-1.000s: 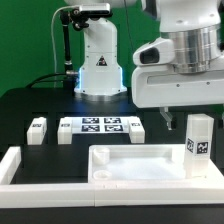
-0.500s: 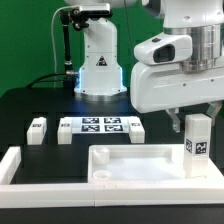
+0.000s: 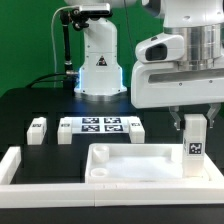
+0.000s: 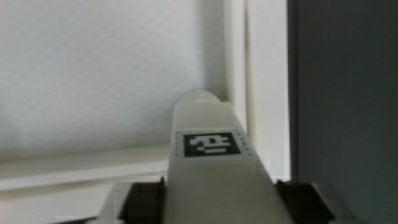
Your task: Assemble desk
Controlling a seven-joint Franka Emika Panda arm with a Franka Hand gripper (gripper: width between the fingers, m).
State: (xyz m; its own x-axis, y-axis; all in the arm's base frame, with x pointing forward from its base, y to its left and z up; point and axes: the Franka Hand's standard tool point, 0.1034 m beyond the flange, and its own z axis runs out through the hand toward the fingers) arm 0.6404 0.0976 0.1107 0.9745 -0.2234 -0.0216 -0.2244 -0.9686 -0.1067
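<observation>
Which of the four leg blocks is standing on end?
The leg block at the exterior view's right, flanked by the gripper, at the tabletop panel's end. The other three lie low near the marker board.

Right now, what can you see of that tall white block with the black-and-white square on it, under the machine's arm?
The leg block is a white, plastic-looking rectangular piece, standing upright, with a black-and-white square tag on its near face. The tool clasps its upper end, one finger on either side. It stands at the tabletop panel's end on the exterior view's right; whether its foot touches the panel cannot be told.
</observation>
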